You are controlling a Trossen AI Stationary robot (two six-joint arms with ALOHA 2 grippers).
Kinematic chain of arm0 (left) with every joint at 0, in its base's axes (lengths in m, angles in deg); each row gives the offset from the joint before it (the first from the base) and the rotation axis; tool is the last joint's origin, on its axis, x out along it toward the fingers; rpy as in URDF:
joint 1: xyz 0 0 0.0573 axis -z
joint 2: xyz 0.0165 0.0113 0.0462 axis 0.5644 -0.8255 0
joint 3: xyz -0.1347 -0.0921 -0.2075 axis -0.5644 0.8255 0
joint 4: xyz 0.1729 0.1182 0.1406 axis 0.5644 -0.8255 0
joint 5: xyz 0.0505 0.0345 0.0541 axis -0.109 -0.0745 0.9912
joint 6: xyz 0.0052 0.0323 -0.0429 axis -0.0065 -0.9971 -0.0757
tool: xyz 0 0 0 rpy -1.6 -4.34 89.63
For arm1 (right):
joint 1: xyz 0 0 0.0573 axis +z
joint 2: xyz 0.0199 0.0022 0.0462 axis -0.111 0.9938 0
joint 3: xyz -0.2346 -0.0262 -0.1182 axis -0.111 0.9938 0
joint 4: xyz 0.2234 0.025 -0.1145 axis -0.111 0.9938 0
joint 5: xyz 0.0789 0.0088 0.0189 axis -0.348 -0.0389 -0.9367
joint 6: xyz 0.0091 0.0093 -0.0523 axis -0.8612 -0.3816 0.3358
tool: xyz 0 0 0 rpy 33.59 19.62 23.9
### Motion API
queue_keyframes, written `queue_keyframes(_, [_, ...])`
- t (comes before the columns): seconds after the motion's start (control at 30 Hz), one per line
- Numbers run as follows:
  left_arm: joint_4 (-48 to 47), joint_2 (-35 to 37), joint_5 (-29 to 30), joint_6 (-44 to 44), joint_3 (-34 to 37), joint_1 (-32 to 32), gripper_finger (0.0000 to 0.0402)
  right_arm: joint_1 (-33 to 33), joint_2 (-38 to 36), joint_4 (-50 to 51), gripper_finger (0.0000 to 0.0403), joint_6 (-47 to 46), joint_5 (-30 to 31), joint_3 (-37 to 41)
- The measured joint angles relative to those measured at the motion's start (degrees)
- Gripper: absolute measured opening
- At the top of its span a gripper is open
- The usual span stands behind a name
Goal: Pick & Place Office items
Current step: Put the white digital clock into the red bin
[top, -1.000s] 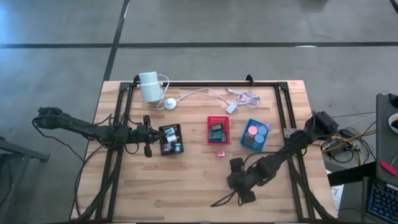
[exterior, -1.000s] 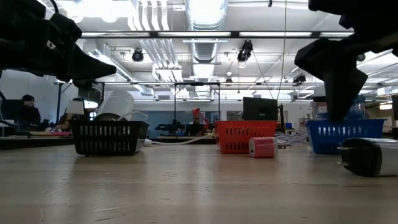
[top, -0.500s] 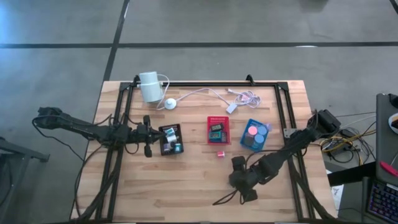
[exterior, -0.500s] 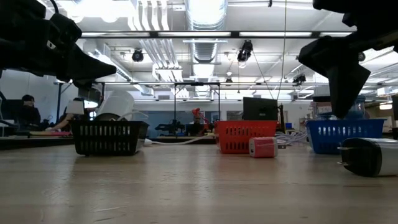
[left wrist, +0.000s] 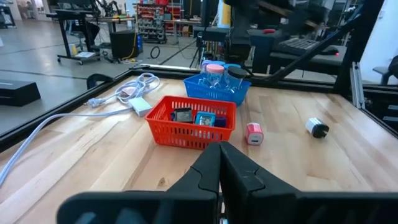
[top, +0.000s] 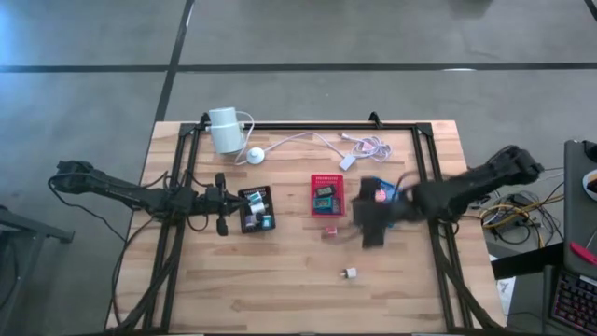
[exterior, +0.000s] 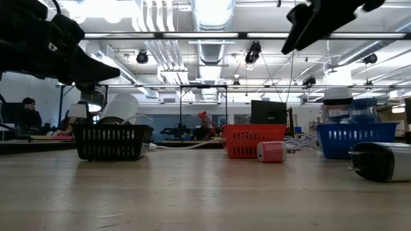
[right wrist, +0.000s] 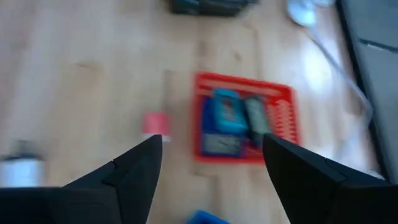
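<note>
My right gripper hangs open above the table between the red tray and the blue tray; its fingers hold nothing. A pink block lies on the wood just before the red tray. A white piece with a dark end lies on its side nearer the near edge. My left gripper waits shut beside the black tray. All three trays hold small items; clear jars with pink and blue lids stand in the blue one.
A white cylinder device with its white cable and a round white puck sit by the far edge. A black frame borders the work area. Bare wood lies toward the near edge around the white piece.
My right gripper has risen from just above the white piece near the near edge and swung fast toward the far edge, now high between the red and blue trays. The white piece stays where it lay on the table. The left arm has kept still.
</note>
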Motion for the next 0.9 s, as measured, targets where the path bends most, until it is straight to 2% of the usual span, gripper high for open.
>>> queue_keyframes(0.2, [0.0, 0.0, 0.0, -0.4, 0.0, 0.0, 0.001, -18.5, -4.8, 2.9, 0.029, 15.1, -9.4, 0.1])
queue_keyframes(0.33, [0.0, 0.0, 0.2, -1.3, 0.0, 0.0, 0.001, -30.2, -3.8, 2.9, 0.0306, 25.4, -18.0, 0.1])
queue_keyframes(0.47, [0.0, 0.0, 0.2, -1.3, 0.0, 0.0, 0.001, -39.5, -0.6, 3.0, 0.0318, 33.9, -23.4, 0.1])
queue_keyframes(0.63, [0.0, 0.0, 0.4, -1.4, 0.0, 0.0, 0.001, -45.0, 4.0, 2.7, 0.0322, 40.7, -26.0, 0.1])
queue_keyframes(0.9, [0.0, 0.0, 0.4, -1.5, 0.0, 0.0, 0.001, -46.6, 7.7, -0.1, 0.031, 41.0, -27.1, -1.6])
